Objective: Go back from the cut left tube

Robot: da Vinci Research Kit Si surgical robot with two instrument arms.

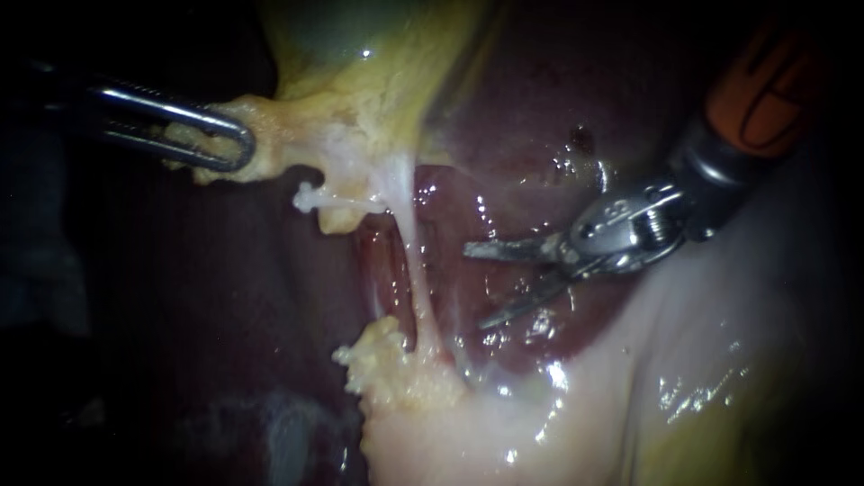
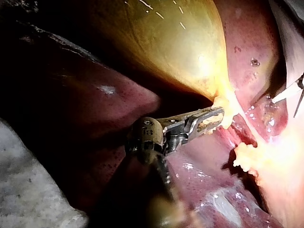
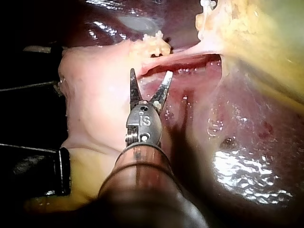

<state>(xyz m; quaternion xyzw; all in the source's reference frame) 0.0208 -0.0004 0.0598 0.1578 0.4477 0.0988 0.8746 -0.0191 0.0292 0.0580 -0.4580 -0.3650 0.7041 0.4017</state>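
Backing toward three o'clock should go straight, the right instrument with its hand open, empty, beside the stretched tube; the left instrument has its hand clamped on gallbladder tissue.

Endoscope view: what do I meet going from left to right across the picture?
The left instrument, looped steel jaws shut on pale yellow fatty tissue → white stretched tube → the right instrument, thin blades open → its orange-banded shaft.
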